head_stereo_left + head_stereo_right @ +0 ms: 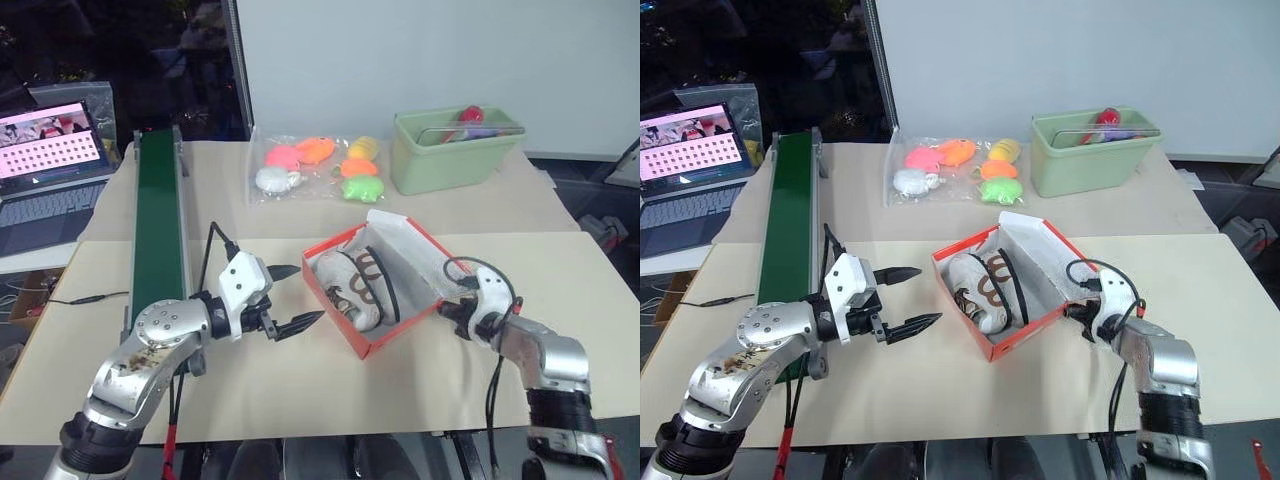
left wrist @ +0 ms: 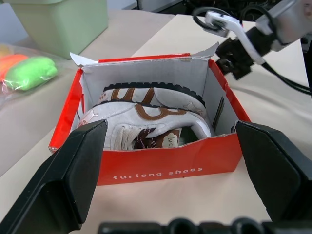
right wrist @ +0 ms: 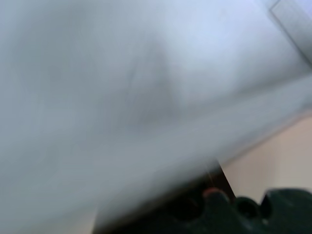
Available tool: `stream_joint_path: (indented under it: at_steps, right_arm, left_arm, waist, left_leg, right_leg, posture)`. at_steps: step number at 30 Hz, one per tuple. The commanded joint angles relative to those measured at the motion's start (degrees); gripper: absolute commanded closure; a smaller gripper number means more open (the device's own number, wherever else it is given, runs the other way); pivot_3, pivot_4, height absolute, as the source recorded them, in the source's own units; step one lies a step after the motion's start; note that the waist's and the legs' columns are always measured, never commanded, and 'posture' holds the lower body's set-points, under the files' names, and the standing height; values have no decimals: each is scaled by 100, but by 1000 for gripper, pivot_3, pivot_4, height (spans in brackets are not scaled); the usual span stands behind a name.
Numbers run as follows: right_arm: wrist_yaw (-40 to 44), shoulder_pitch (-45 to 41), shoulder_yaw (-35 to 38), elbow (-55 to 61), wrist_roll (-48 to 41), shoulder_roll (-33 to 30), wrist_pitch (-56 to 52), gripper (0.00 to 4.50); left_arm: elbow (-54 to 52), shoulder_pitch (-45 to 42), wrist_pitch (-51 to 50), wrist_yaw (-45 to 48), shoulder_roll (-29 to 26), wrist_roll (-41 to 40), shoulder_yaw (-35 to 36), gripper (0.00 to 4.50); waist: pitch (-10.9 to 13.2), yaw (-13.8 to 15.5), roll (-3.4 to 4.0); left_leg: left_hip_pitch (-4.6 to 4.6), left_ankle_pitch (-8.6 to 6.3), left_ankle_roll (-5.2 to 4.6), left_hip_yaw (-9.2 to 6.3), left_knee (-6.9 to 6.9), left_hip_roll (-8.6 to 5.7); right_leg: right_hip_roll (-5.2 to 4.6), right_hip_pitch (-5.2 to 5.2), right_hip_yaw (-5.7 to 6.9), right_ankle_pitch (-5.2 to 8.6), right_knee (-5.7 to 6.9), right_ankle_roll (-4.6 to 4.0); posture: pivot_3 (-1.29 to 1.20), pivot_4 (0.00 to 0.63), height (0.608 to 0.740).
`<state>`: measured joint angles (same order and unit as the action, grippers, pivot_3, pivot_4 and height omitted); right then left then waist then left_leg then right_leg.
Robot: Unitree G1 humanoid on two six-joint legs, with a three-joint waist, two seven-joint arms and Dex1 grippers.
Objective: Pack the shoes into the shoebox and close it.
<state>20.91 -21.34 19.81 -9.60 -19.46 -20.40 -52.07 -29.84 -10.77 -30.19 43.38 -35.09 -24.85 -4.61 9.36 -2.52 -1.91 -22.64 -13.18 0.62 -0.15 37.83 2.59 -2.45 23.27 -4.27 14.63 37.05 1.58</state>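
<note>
left pincer point(image 1: 285, 299) faces shoebox point(image 2: 165, 168) reading "furlong shoes"

The right wrist view is a pale blur close up, nothing in it readable. In the box point(image 2: 146, 168), one shoe point(image 2: 146, 129) hides most of the other point(image 2: 146, 92). The right tool's point(image 1: 462, 312) fingertips sit hidden behind the box wall.

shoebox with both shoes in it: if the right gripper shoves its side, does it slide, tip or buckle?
Probably slides: the shoebox sits flat on the table, low and wide, so tipping looks unlikely. The shoes inside add weight, so expect some drag. The walls are thin cardboard with the lid still up; a push from the shut right gripper high on a wall may flex it.
</note>
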Motion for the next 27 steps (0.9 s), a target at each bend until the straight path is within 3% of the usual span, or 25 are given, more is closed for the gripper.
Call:
stream_joint_path:
  at_steps: [1, 8, 12, 21, 27]
  right_arm:
    - [-383, -443, 872, -216, -586, 299, 386, 4421]
    - [-405, -823, 1752, -171, -1751, 879, 745, 4421]
    - [279, -810, 1831, 184, -2708, 1064, 644, 4421]
    - [1803, -366, 1057, 1422, -3251, 468, 802, 4421]
    - [2252, -156, 246, 1632, -2937, -185, 815, 4421]
  left_arm:
    - [-132, -83, 41, 16, -33, -37, 87, 0]
    - [-85, -137, 33, 15, -37, -31, 96, 0]
    - [-125, -123, -1, -7, -70, -38, 136, 0]
    - [-347, 23, -133, -160, -83, -76, 247, 0]
    - [-349, 20, -170, -201, -98, -91, 299, 0]
  waist:
    - [4, 2, 6]
    - [16, 0, 26]
    - [20, -5, 32]
    - [29, -1, 46]
    - [29, -21, 46]
  left_leg:
    - [-2, 0, 0, 0, -1, 0]
    - [-7, 0, 0, 0, -1, 0]
    - [-9, 0, 0, -1, -1, 0]
    - [-18, 0, 0, -1, -1, 0]
    - [-15, 0, 0, -1, 0, 1]
  right_leg:
    - [-1, 1, 0, 0, -1, -1]
    - [-1, 6, 0, -1, 2, -2]
    - [-1, 8, 1, -1, 2, -1]
    - [-2, 15, 2, 0, 3, 0]
    - [0, 15, 2, 0, 4, 1]
  posture:
    - [0, 150, 729]
    - [0, 150, 729]
    - [0, 150, 729]
    - [0, 150, 729]
    - [0, 150, 729]
